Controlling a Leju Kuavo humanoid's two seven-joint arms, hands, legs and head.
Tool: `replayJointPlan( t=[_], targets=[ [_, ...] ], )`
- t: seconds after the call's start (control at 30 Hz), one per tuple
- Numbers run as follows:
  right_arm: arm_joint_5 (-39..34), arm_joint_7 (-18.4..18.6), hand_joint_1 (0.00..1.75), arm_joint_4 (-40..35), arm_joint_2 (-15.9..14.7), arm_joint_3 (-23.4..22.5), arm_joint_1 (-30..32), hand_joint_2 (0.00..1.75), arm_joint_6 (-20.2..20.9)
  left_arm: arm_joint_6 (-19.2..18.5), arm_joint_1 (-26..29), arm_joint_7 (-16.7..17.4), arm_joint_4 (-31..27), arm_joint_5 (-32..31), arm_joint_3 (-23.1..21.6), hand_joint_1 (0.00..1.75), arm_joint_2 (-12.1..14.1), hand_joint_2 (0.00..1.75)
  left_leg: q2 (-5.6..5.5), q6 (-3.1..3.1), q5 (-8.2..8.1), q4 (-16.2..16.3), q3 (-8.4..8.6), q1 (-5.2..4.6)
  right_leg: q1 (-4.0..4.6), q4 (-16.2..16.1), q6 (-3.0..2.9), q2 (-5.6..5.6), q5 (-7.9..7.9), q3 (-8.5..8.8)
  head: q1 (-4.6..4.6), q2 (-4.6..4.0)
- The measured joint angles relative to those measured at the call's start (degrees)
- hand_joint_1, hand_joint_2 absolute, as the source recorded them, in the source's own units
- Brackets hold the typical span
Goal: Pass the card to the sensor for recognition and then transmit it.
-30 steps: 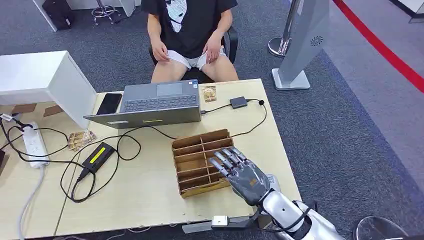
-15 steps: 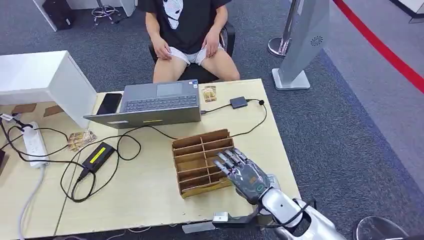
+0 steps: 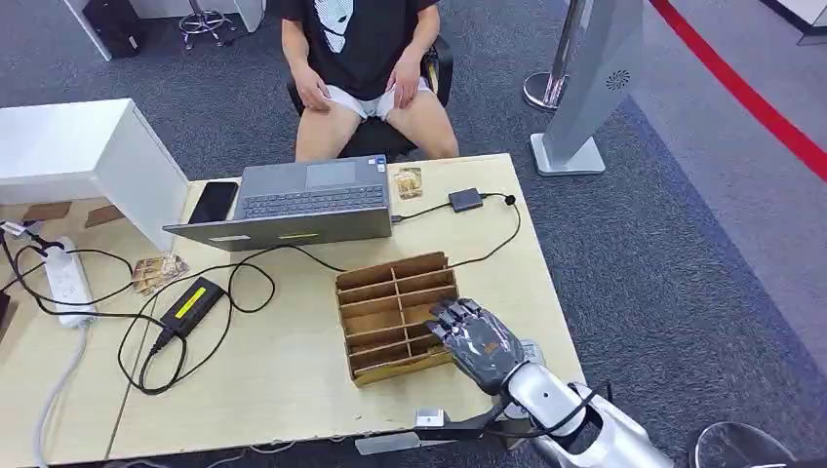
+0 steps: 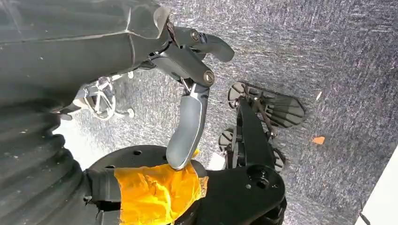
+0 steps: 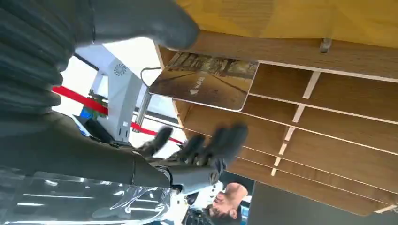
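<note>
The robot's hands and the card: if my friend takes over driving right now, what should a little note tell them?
Right hand: over the near right corner of the wooden divider box, fingers curled, holding nothing. A card stands in a slot of the box just ahead of them, seen in the right wrist view.
Left hand: hanging by the robot's side, holding nothing.
Small black device on a cable, probably the sensor: on the table's far side beside the laptop. A person sits behind the table.
Done: reach to the box.
Left: grip the card, show it to the sensor, pass it on.
</note>
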Motion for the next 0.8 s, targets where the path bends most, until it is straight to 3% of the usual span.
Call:
replayJointPlan(
  t=[0.13,0.43,0.53,0.8],
  targets=[
    [0.1,-0.2,1.38,0.2,0.0,0.1,0.0,1.75,-0.6,0.0,0.0,0.1,0.0,0.0,0.0,0.0,0.0,1.75,0.0,0.0,0.0,0.0,0.0,0.0,0.0,0.0,0.0,0.0,0.0,0.0,0.0,0.02],
    [1.1,0.2,1.57,0.3,0.3,0.8,0.0,1.75,-1.2,0.1,0.0,0.2,0.0,0.1,0.0,0.0,0.0,1.75,0.0,0.0,0.0,0.0,0.0,0.0,0.0,0.0,0.0,0.0,0.0,0.0,-0.02,0.0],
    [1.3,0.2,1.75,0.3,0.5,0.9,0.0,1.75,-1.7,0.1,-0.1,0.4,0.0,0.1,0.0,0.0,0.0,1.75,0.0,0.0,0.0,0.0,0.0,0.0,0.0,0.0,0.0,0.0,0.0,0.0,0.0,0.0],
    [3.0,0.1,1.75,-3.3,0.5,0.7,0.0,1.75,-5.7,0.5,-0.1,0.4,0.0,0.3,0.0,0.0,0.0,1.75,0.0,0.0,0.0,0.0,0.0,0.0,0.0,0.0,0.0,0.01,0.0,-0.01,0.0,0.0]
  ],
)
